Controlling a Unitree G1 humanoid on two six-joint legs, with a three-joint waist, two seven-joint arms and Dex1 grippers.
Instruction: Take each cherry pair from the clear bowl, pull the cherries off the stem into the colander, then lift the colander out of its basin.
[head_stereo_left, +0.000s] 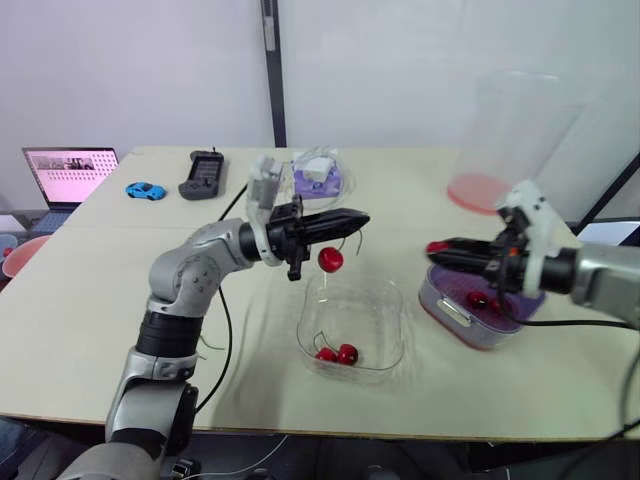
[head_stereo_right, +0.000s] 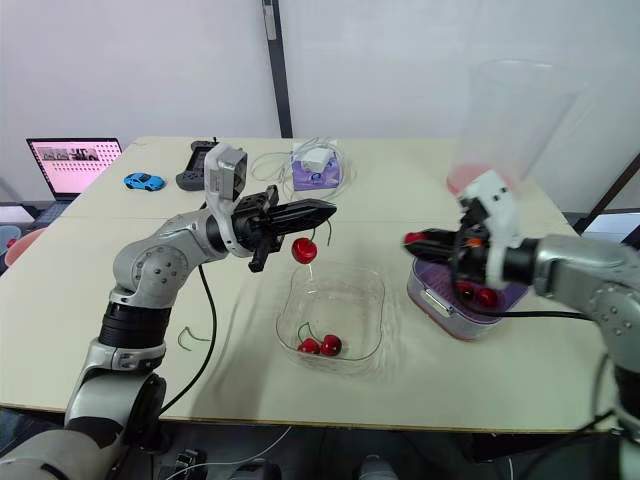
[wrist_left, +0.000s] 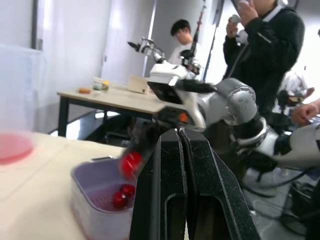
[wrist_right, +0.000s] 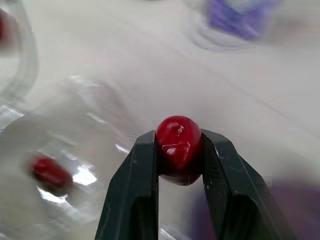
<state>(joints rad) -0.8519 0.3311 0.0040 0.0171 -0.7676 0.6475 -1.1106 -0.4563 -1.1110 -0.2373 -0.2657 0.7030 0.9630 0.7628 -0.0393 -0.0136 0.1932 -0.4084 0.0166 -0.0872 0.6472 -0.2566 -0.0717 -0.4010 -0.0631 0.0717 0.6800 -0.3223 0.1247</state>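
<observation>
Left tool (head_stereo_left: 360, 217), fingers pressed together on a thin green stem (head_stereo_left: 343, 243), holds one cherry (head_stereo_left: 330, 259) dangling above the clear bowl (head_stereo_left: 392, 300). Right tool (head_stereo_left: 438, 246) pinches a second cherry (wrist_right: 179, 149) around its middle, close to the bowl-side rim of the purple colander (head_stereo_left: 436, 283). The colander sits in its basin (head_stereo_left: 462, 331) with cherries inside. One more cherry pair (head_stereo_left: 338, 353) lies in the bowl.

The cherries look small, light, smooth and easily bruised, so a gentle grip across the widest part likely suits. The stem looks thin and springy, best held near its fork. The colander seems light plastic, to be taken by its rim.

Open bench (head_stereo_left: 100, 300) lies between bowl and basin. A tall clear tub (head_stereo_left: 510, 130) stands behind the basin, which sits near the bench's front edge.
</observation>
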